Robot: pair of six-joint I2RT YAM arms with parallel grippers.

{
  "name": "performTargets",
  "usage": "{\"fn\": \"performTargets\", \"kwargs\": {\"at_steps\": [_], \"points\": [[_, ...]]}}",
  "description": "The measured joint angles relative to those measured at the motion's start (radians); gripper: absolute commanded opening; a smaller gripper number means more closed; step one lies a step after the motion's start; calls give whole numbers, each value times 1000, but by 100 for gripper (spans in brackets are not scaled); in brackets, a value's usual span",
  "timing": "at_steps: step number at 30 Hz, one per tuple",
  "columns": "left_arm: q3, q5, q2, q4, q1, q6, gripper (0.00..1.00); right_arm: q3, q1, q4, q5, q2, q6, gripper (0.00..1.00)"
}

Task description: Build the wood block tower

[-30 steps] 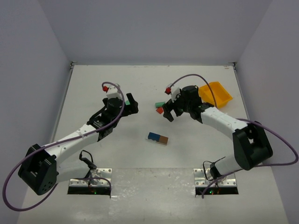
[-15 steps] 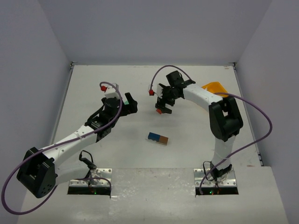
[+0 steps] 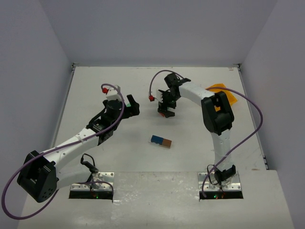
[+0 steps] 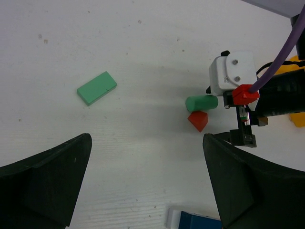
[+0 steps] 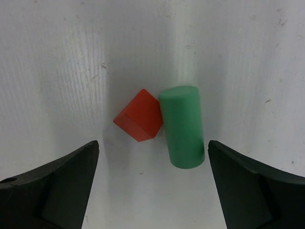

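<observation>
A red block and a mint green cylinder lie touching on the white table, both between the open fingers of my right gripper, which hovers over them and holds nothing. They also show in the left wrist view, the cylinder above the red block. A flat mint green block lies alone ahead of my open, empty left gripper. A blue and brown pair of blocks lies flat at the table's middle. In the top view my right gripper is beside my left gripper.
A yellow bin stands at the right back, partly hidden by the right arm. Purple cables loop from both arms. The table is walled on three sides.
</observation>
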Motion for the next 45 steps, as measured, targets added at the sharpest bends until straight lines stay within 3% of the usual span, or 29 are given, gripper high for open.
{"fn": "performTargets", "kwargs": {"at_steps": [5,14,23,28,32,39,45], "points": [[0,-5,0,0,0,0,100,33,-4,-8,1,42,-15,66],[0,-5,0,0,2,1,100,45,-9,-13,-2,59,-43,46],[0,-4,4,0,4,3,100,44,-11,-11,-7,60,-51,20],[0,13,5,0,4,4,100,-1,-11,42,-8,36,-31,15],[0,50,4,1,5,4,100,-143,-11,169,3,-52,23,14],[-41,181,-57,60,5,13,100,-428,-11,474,-1,-319,186,14],[-56,327,-71,146,5,26,100,-630,-10,764,-113,-598,376,14]]}}
